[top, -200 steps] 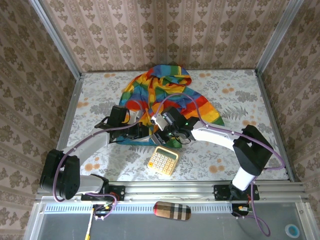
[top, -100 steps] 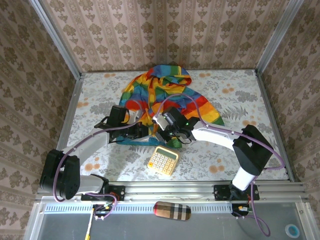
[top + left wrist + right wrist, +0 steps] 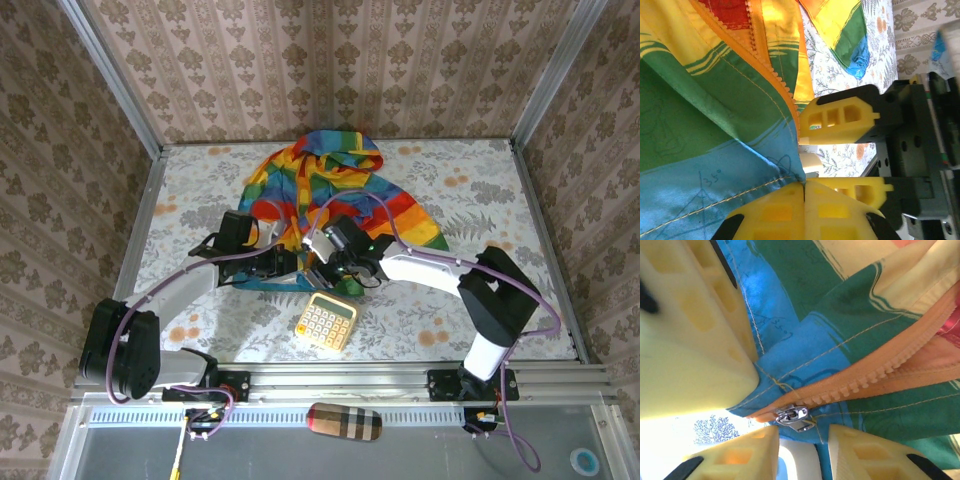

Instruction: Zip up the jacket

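Left claw [image 3: 804, 192] clenched the jacket [image 3: 715, 100] hem. Right claw [image 3: 801, 438] gaped, zipper pull [image 3: 794, 418] just ahead; closing squarely on it seemed best.

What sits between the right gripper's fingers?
In the right wrist view, the silver zipper slider of the rainbow-striped fabric jacket sits at the mouth of the open right gripper.

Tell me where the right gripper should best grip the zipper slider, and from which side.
Grip the silver pull tab of the zipper slider, at the bottom end of the orange zipper band. It lies flat beside the jacket's blue hem, so I would come from the hem side, where the open right gripper faces it; the left gripper pinches the hem.
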{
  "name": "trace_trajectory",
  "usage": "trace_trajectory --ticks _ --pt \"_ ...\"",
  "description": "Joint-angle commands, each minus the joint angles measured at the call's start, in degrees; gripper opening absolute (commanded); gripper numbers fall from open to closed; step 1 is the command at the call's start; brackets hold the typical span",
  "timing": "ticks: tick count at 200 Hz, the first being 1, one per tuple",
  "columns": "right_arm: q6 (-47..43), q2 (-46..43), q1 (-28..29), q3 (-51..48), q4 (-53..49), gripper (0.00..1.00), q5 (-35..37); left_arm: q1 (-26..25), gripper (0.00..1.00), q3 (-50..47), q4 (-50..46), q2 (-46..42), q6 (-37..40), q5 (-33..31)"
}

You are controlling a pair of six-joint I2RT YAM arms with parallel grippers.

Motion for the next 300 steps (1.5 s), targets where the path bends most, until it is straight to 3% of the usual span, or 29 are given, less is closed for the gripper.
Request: trace_trajectory --ticks 1,34,138,179,228,250,267,300 --pt "-2.0 1.3 -0.2 1.7 1.0 0.17 -0.9 0.4 0.00 0.5 -0.7 -0.6 2.2 2.1" --pt "-2.3 0.4 -0.3 -0.1 3.4 0.00 -0.3 0.7 0.00 0.6 -2.3 -0.6 3.3 2.2" --pt "-3.1 -2.5 -0.5 -5.5 10.4 0.00 0.7 1.4 0.00 0.4 -2.9 -0.1 4.2 3.1" --pt "-6.4 -5.9 -0.1 -11.0 16.8 0.23 1.1 1.4 0.00 0.3 -2.8 0.1 4.2 3.6" --pt "-9.5 -5.2 0.7 -10.4 17.0 0.36 1.1 1.5 0.00 0.9 -3.3 0.7 4.5 4.6" --pt "-9.7 -4.1 1.3 -8.2 15.3 0.38 0.7 1.5 0.00 0.5 -2.8 0.5 4.6 4.6" --pt "-9.9 -3.9 1.4 -7.6 15.3 0.34 0.9 1.5 0.00 0.0 -1.6 0.9 4.2 4.9" --pt "-10.3 -3.9 1.4 -9.0 17.2 0.07 2.1 1.5 0.00 0.9 -2.5 2.3 4.8 5.4"
